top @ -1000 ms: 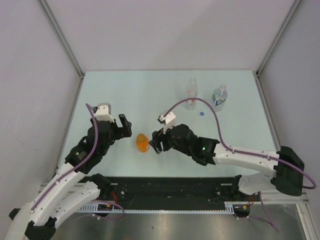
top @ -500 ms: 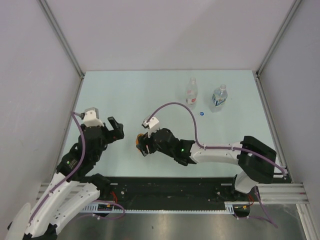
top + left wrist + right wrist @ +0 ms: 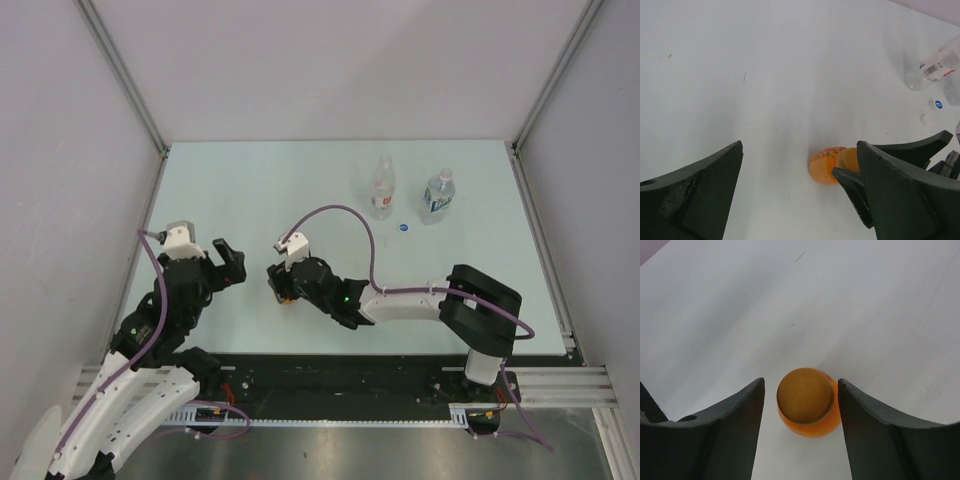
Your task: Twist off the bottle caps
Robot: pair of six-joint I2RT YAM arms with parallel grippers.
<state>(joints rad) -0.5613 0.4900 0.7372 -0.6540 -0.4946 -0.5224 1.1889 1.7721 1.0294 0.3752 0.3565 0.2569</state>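
Well, my right claw [image 3: 800, 386] hangs straight over the orange bottle [image 3: 812, 429]. Its fingers are apart, one at 9 o'clock and one at 3 o'clock of the orange cap [image 3: 805, 396]. A narrow gap shows between the cap and each finger, so I grip nothing. The cap sits on the bottle, and the bottle stands upright.

Seen from above, this bottle is at about 7 o'clock from the middle of the table [image 3: 250, 180] and is mostly hidden under my right claw. My left claw [image 3: 228, 262] waits near it at about 10 o'clock. Its fingers are spread wide and empty, with the bottle showing between them in my left wrist view.

Toward 2 o'clock from the table's middle, well apart from both claws, stand the two clear bottles. The red-labelled bottle [image 3: 382, 187] is at 9 o'clock of the blue-labelled bottle [image 3: 438, 195]. The blue cap [image 3: 403, 227] lies on the table at 5 o'clock of the red-labelled bottle. The white cap [image 3: 926, 119] lies just beside the blue one.
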